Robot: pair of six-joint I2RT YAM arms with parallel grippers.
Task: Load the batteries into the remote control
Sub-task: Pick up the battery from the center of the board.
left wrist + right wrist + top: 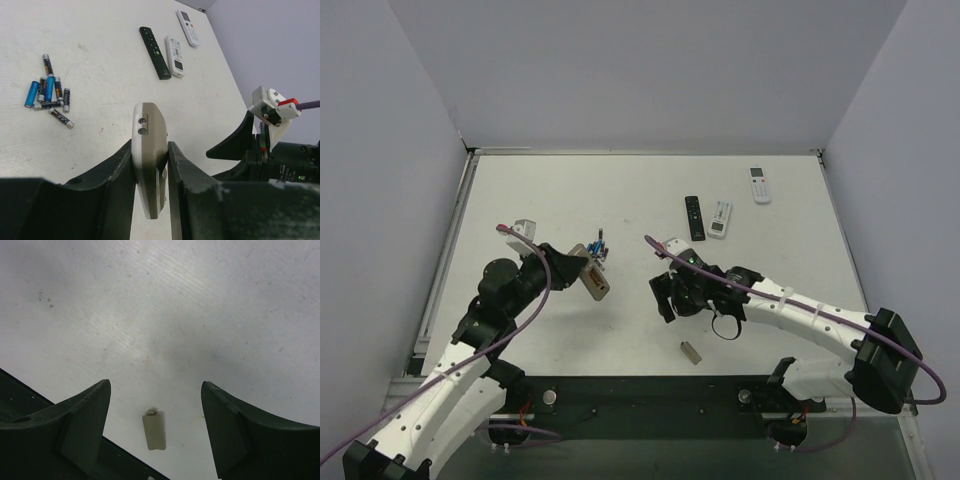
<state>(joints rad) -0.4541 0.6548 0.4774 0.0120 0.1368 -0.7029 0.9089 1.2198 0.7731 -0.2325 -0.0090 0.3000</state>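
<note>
My left gripper (150,150) is shut on the remote control (148,131), which stands on edge between the fingers, its grey-tan side and two small end holes facing the camera. In the top view that remote control (593,272) is held above the table, just in front of the batteries (598,247). The batteries (49,95), several blue and dark ones, lie in a loose cluster on the table. My right gripper (155,385) is open and empty above the table, near its middle (664,294). A small grey-tan cover (154,431) lies flat below it.
A slim black remote (694,217) and a white remote (720,218) lie side by side at the back right. Another white remote (759,184) lies farther back. The grey-tan cover (691,351) rests near the front edge. Walls enclose the table on three sides.
</note>
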